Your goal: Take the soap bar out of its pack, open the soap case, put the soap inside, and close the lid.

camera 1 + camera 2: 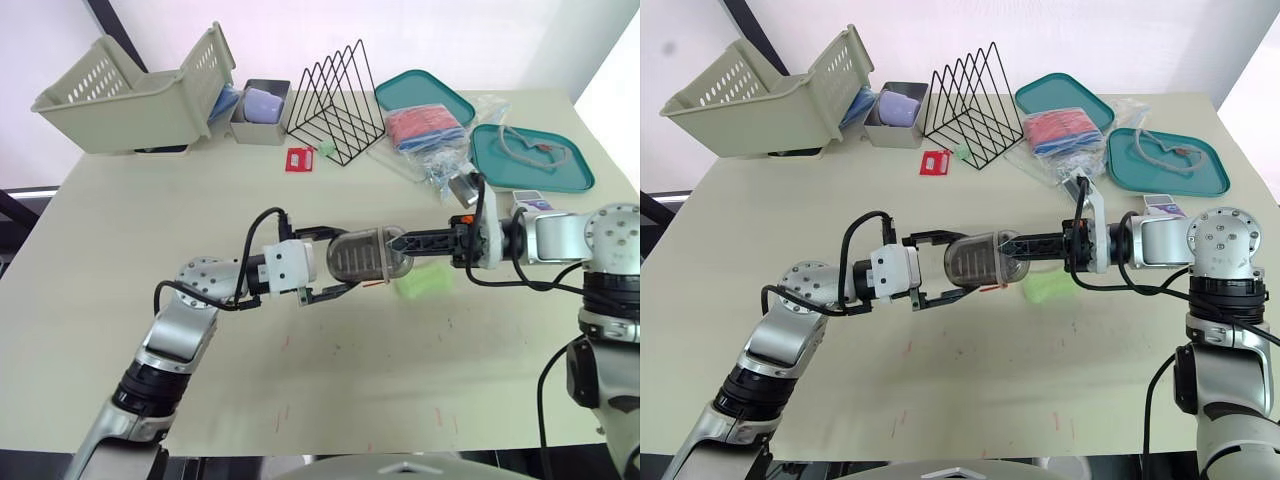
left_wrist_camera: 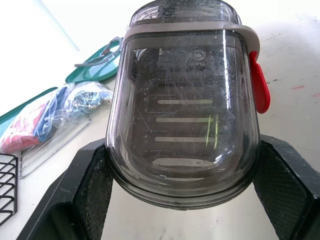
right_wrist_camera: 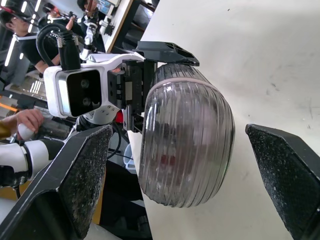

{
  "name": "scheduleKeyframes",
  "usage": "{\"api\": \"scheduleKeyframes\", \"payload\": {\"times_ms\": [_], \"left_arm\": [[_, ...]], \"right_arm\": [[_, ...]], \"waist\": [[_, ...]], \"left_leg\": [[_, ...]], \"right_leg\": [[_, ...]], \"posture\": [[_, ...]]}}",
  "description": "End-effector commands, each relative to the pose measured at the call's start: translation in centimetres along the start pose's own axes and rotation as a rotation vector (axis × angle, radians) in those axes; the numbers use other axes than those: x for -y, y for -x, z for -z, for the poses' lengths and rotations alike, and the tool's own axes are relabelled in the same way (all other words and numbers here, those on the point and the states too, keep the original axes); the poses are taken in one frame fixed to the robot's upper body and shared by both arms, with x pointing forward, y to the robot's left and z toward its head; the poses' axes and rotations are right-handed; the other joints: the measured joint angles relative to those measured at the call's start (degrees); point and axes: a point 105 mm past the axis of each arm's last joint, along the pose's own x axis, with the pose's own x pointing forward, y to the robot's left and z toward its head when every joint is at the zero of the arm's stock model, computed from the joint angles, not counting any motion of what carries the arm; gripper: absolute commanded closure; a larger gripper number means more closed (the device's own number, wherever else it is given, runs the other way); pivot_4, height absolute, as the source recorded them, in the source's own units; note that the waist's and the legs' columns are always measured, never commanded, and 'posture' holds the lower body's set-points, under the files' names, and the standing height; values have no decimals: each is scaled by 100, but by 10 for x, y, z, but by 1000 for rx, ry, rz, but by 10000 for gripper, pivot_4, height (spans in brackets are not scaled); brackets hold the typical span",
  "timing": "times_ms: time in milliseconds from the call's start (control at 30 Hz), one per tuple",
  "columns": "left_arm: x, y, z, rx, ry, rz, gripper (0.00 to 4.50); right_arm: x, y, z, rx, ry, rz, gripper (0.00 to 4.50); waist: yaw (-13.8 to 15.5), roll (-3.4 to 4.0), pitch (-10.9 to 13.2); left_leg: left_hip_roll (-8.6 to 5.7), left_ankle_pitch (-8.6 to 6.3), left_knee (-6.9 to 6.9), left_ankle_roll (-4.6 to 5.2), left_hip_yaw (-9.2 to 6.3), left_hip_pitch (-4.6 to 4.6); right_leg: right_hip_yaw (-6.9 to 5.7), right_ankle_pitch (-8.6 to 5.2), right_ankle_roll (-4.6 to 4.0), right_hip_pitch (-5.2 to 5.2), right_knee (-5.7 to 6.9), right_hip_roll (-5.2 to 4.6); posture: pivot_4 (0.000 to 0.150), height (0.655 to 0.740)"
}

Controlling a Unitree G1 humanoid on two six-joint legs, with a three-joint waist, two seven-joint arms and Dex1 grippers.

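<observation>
Here, the left claw (image 1: 350,260) is clenched on the soap case (image 1: 368,254), its 2 fingers pressing opposite sides of the smoky shell at 1 end. The right claw (image 3: 177,132) is released, its 2 fingers spread wide and straddling the case's other, rounded end without touching it. The case reads as closed, with a red latch (image 2: 259,85) on 1 side. The green soap bar (image 1: 424,284) lies on the worktop (image 1: 330,390) just beside the case, under the right arm's fingers. The step in hand is probably opening the case. Hazards: (1) the ribbed, curved shell gives the right fingers little flat surface, so a closing grip may skid off the end; (2) a pull or twist against an unreleased latch could wrench the case out of the left claw, whose hold covers 1 end alone, and drop it; (3) any downward drift of the right arm could nudge the soap bar away across the worktop, out of easy reach for the next step.
</observation>
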Motion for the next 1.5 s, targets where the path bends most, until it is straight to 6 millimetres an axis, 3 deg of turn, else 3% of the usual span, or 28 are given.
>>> {"api": "scheduleKeyframes", "payload": {"times_ms": [33, 233, 333, 467, 1267, 1500], "left_arm": [[-4, -1, -13, 35, -44, -18, 10303], [-3, -1, -13, 31, -44, -16, 10303], [-3, -1, -13, 30, -44, -16, 10285], [-3, -1, -13, 29, -45, -17, 10285], [1, 2, -11, 17, -15, -19, 10285], [-1, 6, -9, 3, 8, -25, 10285]], "right_arm": [[-10, 0, -1, -12, 29, -33, 0], [-9, -1, -1, -10, 18, -34, 0], [-7, -1, -1, -9, 11, -29, 6396], [-5, -1, 0, -9, 2, -23, 25528], [-17, 9, -1, 19, -107, -208, 25751], [-1, 35, -6, 83, -133, -86, 25751]], "waist": [[-1, 0, 0], [0, 0, 0], [0, 0, 0], [-1, 0, 0], [-7, -1, 1], [3, -2, 1]], "left_leg": [[0, 0, 0, 0, 0, 0], [0, 0, -2, 0, -1, 0], [0, 0, -2, 0, -1, 0], [0, 0, -3, 0, -1, 0], [0, 0, -6, 0, -1, -1], [0, -1, -6, 1, -1, -3]], "right_leg": [[0, 0, 0, 0, 0, 0], [-1, 0, 0, 0, -1, 0], [-1, 0, 0, 0, -2, 0], [-1, 0, 0, 0, -3, 0], [-1, -1, 0, -1, -5, 0], [-2, -1, 0, -1, -8, 0]], "posture": [[1500, 7400], [1500, 7400], [1500, 7400], [1500, 7400], [1500, 7400], [1500, 7400]]}}
